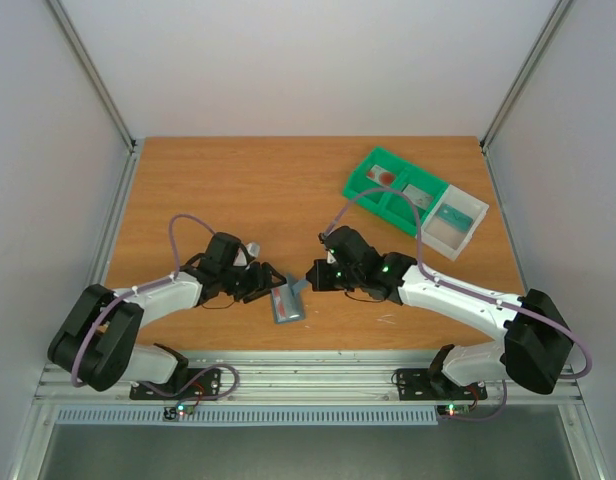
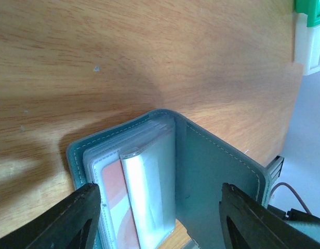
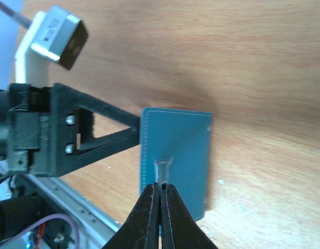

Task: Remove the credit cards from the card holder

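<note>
progress: partly done, it seems. flat pieces that look like cards lie in the green bin (image 1: 356,180) and the white bin (image 1: 450,245). a reddish-pink card (image 2: 116,199) sits in a clear sleeve, so at least one is left.
card holder (image 1: 288,302): lies open on the table (image 1: 238,190) near its front edge, between both grippers, well apart from the bins.
left gripper (image 2: 160,192): open, with its fingers astride the holder's open end.
right gripper (image 3: 160,187): closed, tips at the holder's outer cover. whether they pinch a sleeve, i cannot tell.
</note>
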Controlling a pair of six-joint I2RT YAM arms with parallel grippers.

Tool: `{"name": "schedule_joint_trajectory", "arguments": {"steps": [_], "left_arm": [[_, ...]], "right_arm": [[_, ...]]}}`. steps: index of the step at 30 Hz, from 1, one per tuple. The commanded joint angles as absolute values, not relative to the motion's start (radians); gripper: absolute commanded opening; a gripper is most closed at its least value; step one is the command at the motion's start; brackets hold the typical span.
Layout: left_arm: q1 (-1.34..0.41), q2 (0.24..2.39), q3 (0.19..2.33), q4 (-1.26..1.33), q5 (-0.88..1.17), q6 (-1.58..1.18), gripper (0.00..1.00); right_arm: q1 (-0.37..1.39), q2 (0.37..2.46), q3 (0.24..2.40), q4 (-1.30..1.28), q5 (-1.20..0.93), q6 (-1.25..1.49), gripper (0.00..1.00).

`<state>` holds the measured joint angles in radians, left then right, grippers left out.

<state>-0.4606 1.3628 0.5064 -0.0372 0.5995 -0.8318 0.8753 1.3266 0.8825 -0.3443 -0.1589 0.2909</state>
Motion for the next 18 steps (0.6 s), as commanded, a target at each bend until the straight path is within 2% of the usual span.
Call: {"name": "schedule_joint_trajectory", "arguments": {"steps": [1,6,18], "left_arm": [[-0.462,1.372,0.495,0.006,0.591,-0.826,0.63],[-0.462,1.370,0.506,-0.059,0.567,-0.796,0.58],[-0.462,1.398,0.508,-0.091,0.528,-0.767,0.47]], "right_arm": [[0.866,1.329,0.869,-0.435,-0.040,0.276,0.01],[0.845,1.335,0.827,-0.479,0.070,0.268,0.01],[0.811,1.440,0.758,-0.462,0.145,0.260,0.02]]}}
